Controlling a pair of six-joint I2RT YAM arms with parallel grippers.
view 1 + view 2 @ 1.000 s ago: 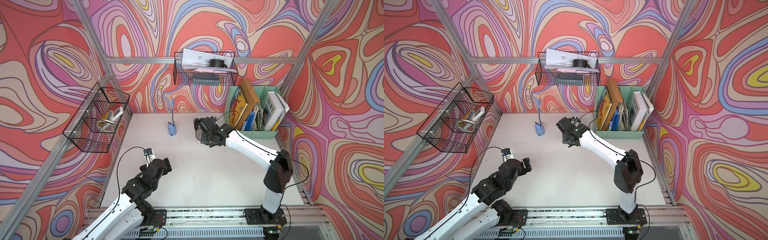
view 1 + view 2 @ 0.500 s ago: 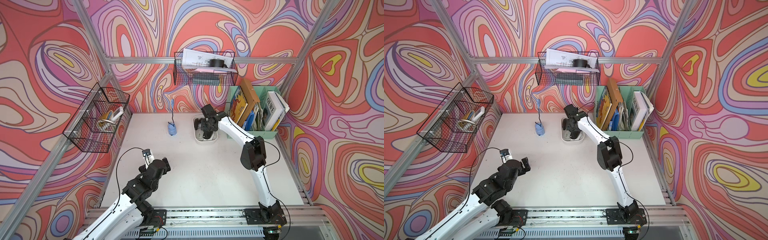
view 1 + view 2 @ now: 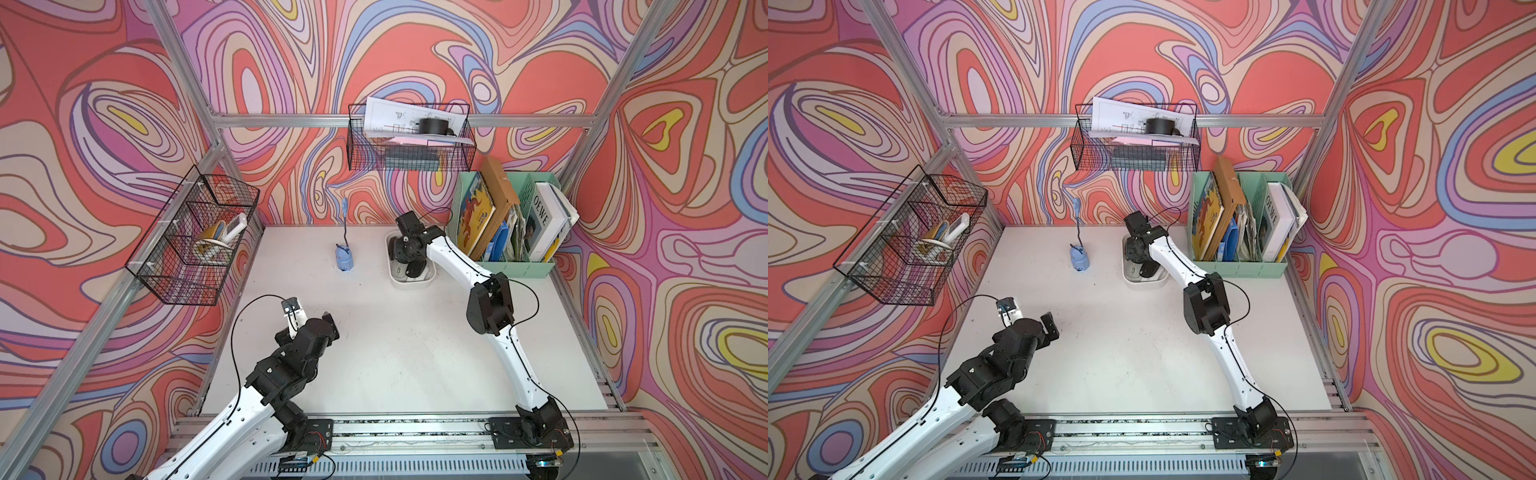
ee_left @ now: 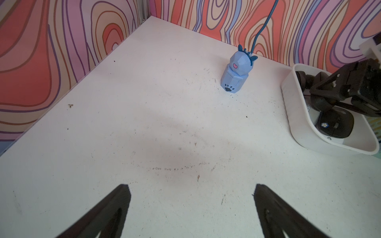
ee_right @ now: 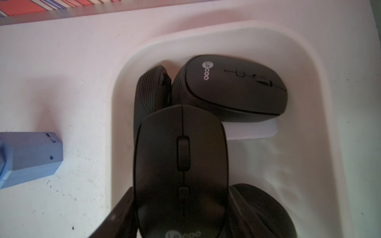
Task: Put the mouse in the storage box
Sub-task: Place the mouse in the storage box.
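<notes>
While left jaws gape, right jaws clamp the matte black mouse (image 5: 181, 164) over the storage box (image 5: 329, 123).

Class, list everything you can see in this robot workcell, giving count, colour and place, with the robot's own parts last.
White rounded plastic storage tub: one, white, back of the table.
Black computer mice: at least three, black, in or over the tub.
Pale blue faceted gadget with cord: one, blue, on the table beside the tub.
Mint-green slotted file organizer: one, green, back right corner, holding books.
Black wire-mesh baskets: two, black, hung on the back and left walls.
Table: one, white.
Left gripper: one, black, open above bare table.
Right gripper: one, black, closed on a mouse over the tub.
</notes>
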